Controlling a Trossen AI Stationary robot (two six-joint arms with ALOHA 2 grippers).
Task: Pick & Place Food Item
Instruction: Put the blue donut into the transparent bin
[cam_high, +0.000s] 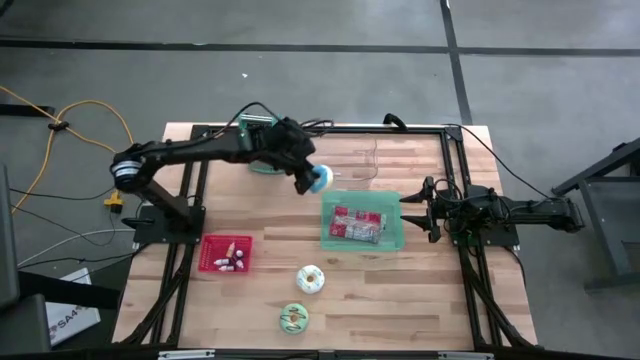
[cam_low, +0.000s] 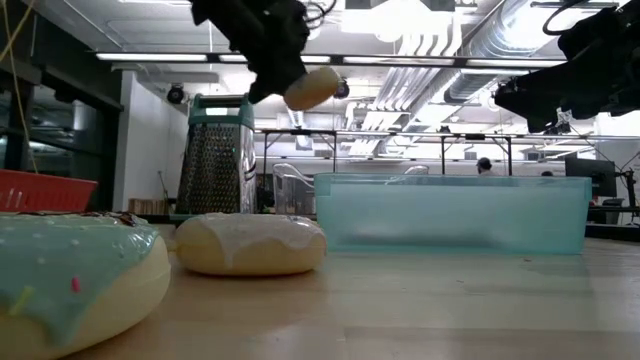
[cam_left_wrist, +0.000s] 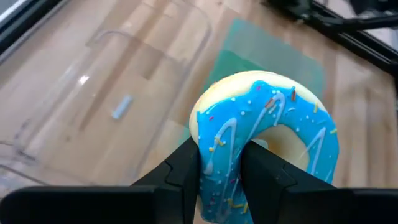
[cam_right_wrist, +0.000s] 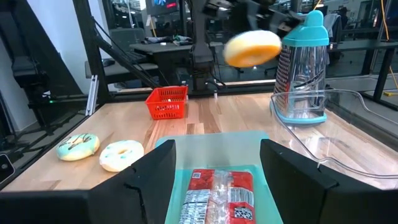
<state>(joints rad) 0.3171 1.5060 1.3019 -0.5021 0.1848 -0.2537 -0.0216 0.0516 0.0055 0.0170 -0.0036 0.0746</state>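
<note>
A blue-frosted donut (cam_high: 321, 179) with sprinkles hangs in the air near the far left corner of the teal bin (cam_high: 395, 240), with my left gripper (cam_high: 308, 180) shut on it. The low view shows the donut's pale underside (cam_low: 312, 87) high above the table. The bin rests on the table at the middle right and holds a red-and-white packaged food item (cam_high: 356, 225). My right gripper (cam_high: 420, 212) waits open at the bin's right side, touching nothing. My left gripper pinches the donut's ring (cam_left_wrist: 221, 152) between its two fingers, one finger (cam_left_wrist: 264, 171) at the hole and the other (cam_left_wrist: 183, 171) on the outer rim. The fingers slant downward from the table's left. The donut is lifted clear, tilted, its frosted face toward the wrist.
A white-frosted donut (cam_high: 311, 279) and a green-frosted one (cam_high: 294, 318) lie near the front edge. A red basket (cam_high: 226, 253) sits front left. A box grater (cam_right_wrist: 305, 68) stands at the far side, beside a clear plastic container (cam_left_wrist: 124, 93).
</note>
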